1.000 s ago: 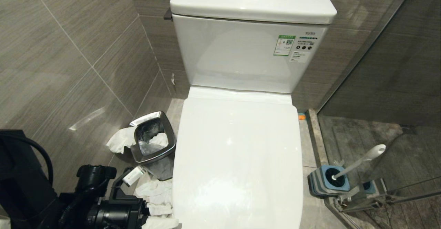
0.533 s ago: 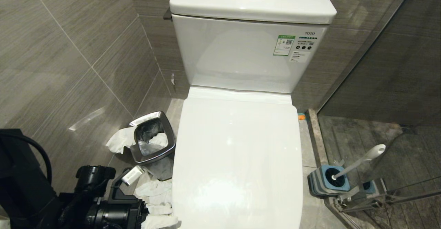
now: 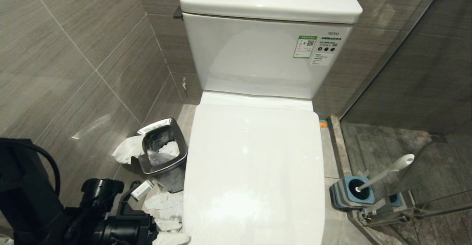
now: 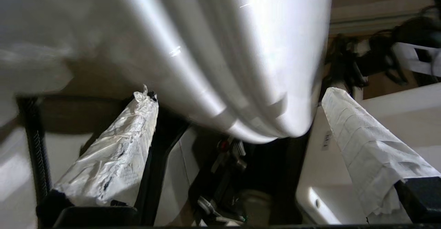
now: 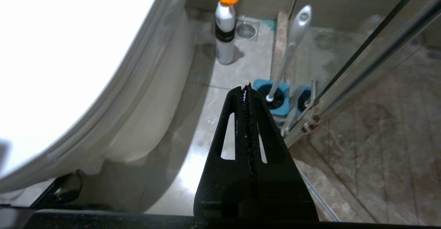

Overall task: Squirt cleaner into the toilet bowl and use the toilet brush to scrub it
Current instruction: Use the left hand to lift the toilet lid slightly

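The lid (image 3: 254,171) is lying flat over the toilet bowl (image 5: 113,118), so the basin itself is not showing and no cleaner can be seen in it. Judging from this, the task is standing at its very start: nothing is squirted, nothing is scrubbed, and the lid is yet to be raised.

The left gripper (image 4: 237,125) is sitting low at the front left edge of the toilet, its fingers (image 4: 113,153) spread wide and wrapped in white paper, with the rounded front rim of the seat between them. They are gripping nothing; whether a finger is touching the rim cannot be told.

The right gripper (image 5: 246,94) is hanging beside the toilet's right flank, its two black fingers pressed together on nothing.

The toilet brush (image 3: 383,175) is standing untouched in its blue holder (image 3: 350,195) on the floor to the right, just beside the glass partition (image 3: 424,186). A white bottle (image 5: 224,29) with an orange cap is standing on the floor further back, probably the cleaner; it too is untouched.

A steel bin (image 3: 162,147) and crumpled paper (image 3: 164,204) are lying on the left.
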